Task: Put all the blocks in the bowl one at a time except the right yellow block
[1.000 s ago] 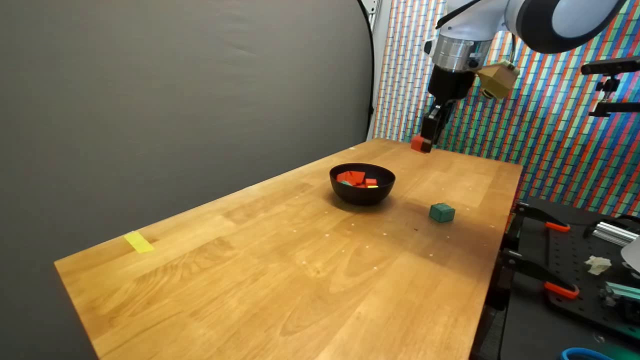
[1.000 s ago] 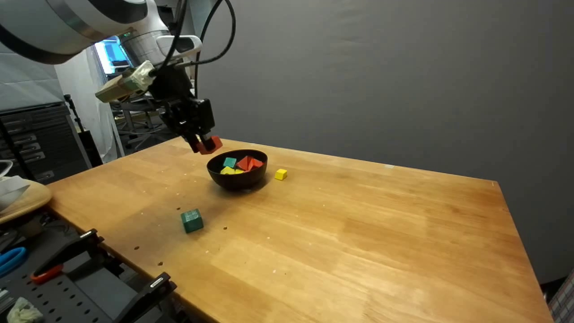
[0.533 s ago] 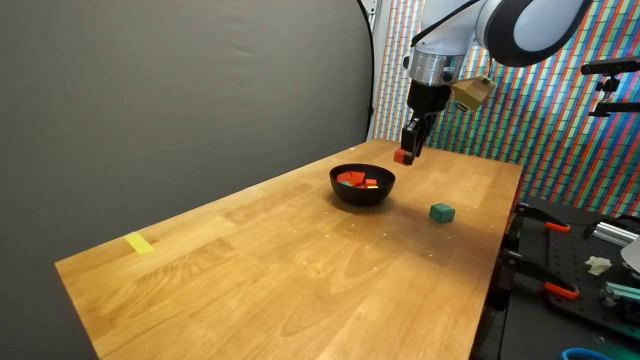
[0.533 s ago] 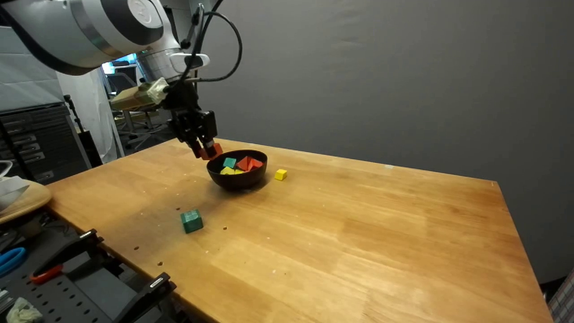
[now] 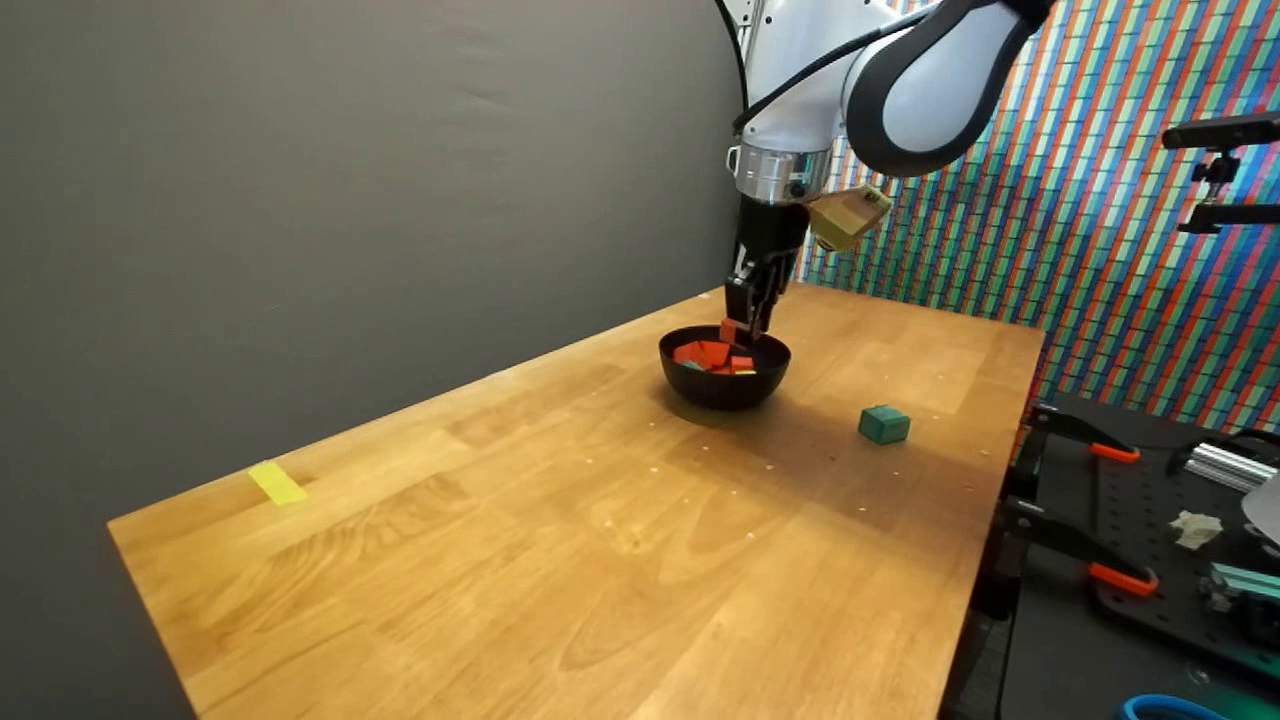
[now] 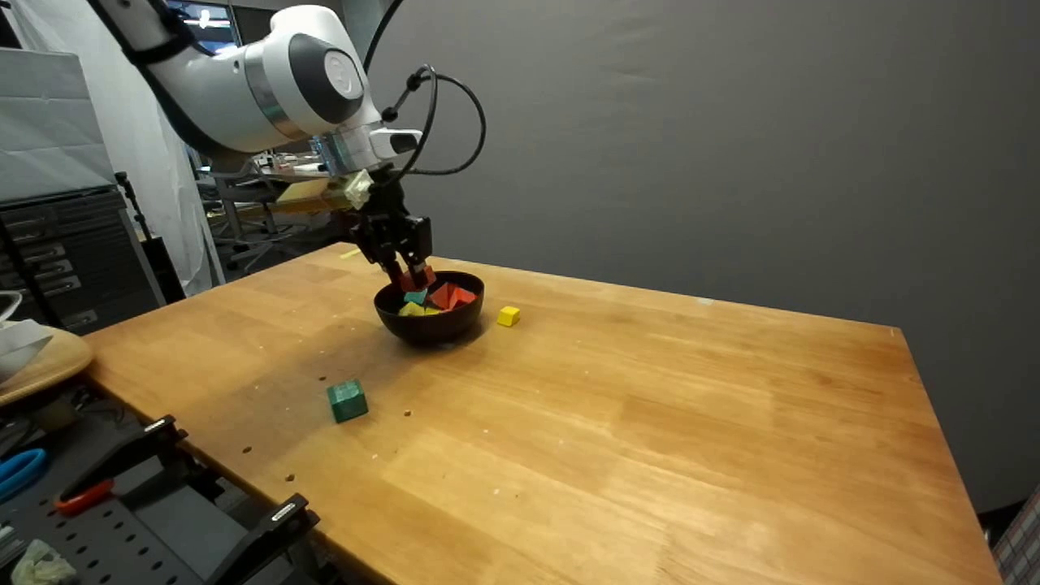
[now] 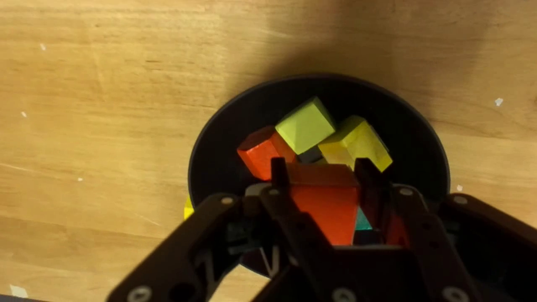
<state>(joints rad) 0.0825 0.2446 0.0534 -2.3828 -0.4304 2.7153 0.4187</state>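
Now the tool (image 7: 322, 174) has brought a red block (image 7: 326, 209) over the bowl (image 6: 431, 328).

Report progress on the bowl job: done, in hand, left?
Done: yellow blocks, red blocks and a green block lie in the bowl.
In hand: one red block between the fingers, over the bowl, not yet released.
Left: releasing it, then the loose green block on the table. The lone yellow block beside the bowl is probably the exception.
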